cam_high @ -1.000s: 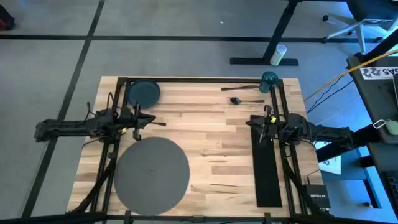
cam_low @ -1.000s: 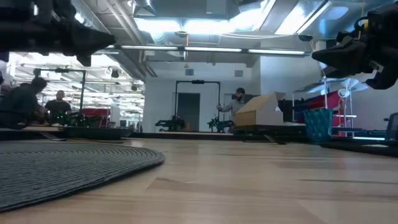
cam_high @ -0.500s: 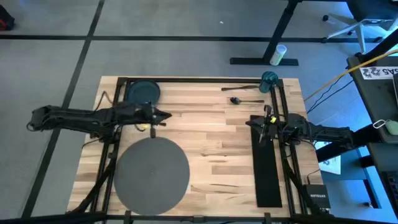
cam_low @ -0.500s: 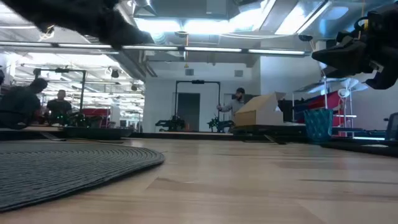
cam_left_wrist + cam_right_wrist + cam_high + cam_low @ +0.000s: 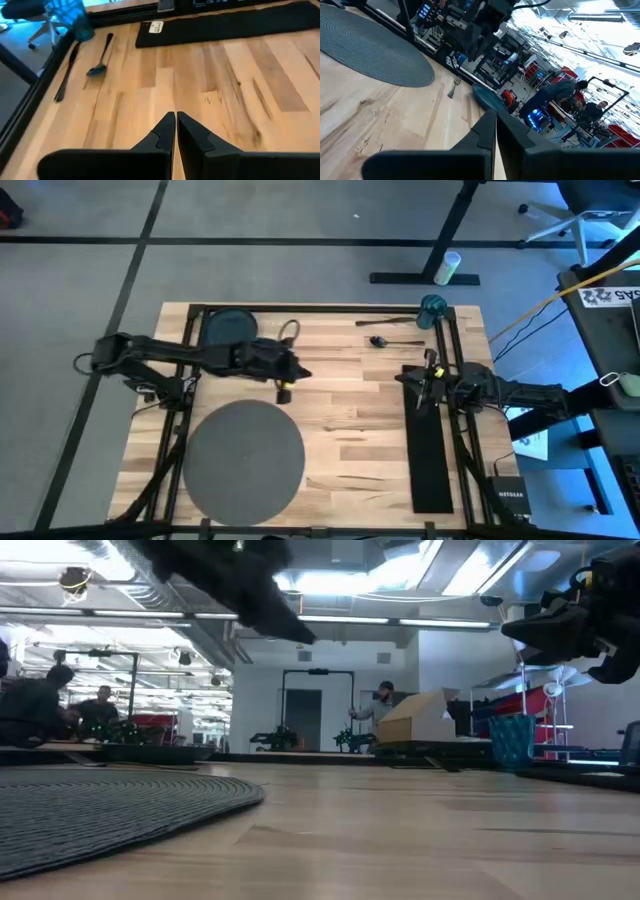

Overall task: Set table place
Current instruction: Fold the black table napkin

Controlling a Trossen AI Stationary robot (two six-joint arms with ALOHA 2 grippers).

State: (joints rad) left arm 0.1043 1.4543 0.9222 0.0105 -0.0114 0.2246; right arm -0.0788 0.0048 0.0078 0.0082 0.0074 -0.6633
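Placemat [image 5: 244,457], the large round dark-grey one that marks the place, lies flat near the desk's [image 5: 350,420] front-left corner, with nothing on it. Its ribbed weave shows close up in the low view [image 5: 110,810].

At the back-left corner sits a dark blue-grey plate [image 5: 228,328]. A long black napkin [image 5: 430,450] runs along the right edge, from about mid-depth to the front rail. Near the back-right corner stands a teal cup [image 5: 433,309]; just beside it a spoon [image 5: 396,340] and a thin dark utensil [image 5: 385,322] lie on the wood, apart from each other. The left wrist view shows the same group: the cup [image 5: 75,22], the spoon [image 5: 101,56], the dark utensil [image 5: 67,72] and the napkin [image 5: 227,25].

The left tool [image 5: 297,371] reaches out over bare planks behind the placemat, between the plate and the desk's middle, above the surface. Its fingers [image 5: 165,132] are pressed together with nothing between them.

The right tool [image 5: 412,377] hangs over the back end of the napkin by the right edge. Its fingers [image 5: 487,132] are likewise closed and empty.

People are visible in the room beyond the desk.
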